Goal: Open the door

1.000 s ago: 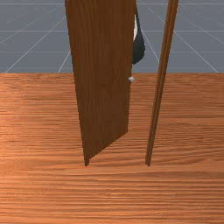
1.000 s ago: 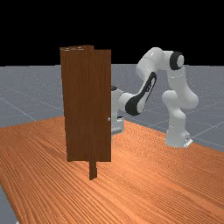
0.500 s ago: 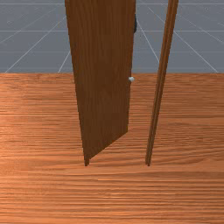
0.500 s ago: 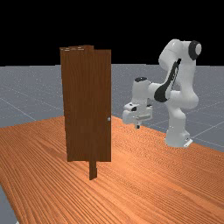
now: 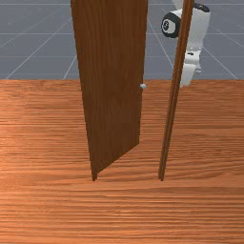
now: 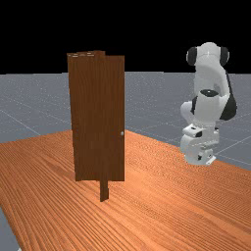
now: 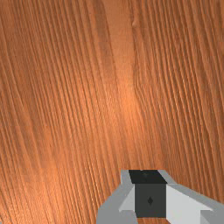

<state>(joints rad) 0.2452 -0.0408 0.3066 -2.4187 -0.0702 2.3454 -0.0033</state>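
Note:
The gripper [image 5: 187, 78] is at the upper right in the front view, partly behind the post and apart from the door. The wooden door [image 5: 112, 86] stands at an angle, with a gap between its knob-side edge and the upright post [image 5: 171, 105]. A small pale knob [image 5: 143, 86] is on that edge. In the far view the gripper [image 6: 200, 144] hangs well right of the door [image 6: 93, 117] and its knob [image 6: 122, 133], before the arm's base. The wrist view has the gripper [image 7: 148, 176] over bare wood.
The wooden table [image 6: 152, 211] spreads under the door and around it. In the far view the post's foot [image 6: 104, 191] reaches down below the door panel. The arm [image 6: 210, 73] is folded back above its base at the far view's right.
My arm has drawn back toward the far view's right, away from the door, and my hand has come into sight behind the post in the front view. Door and knob have not moved.

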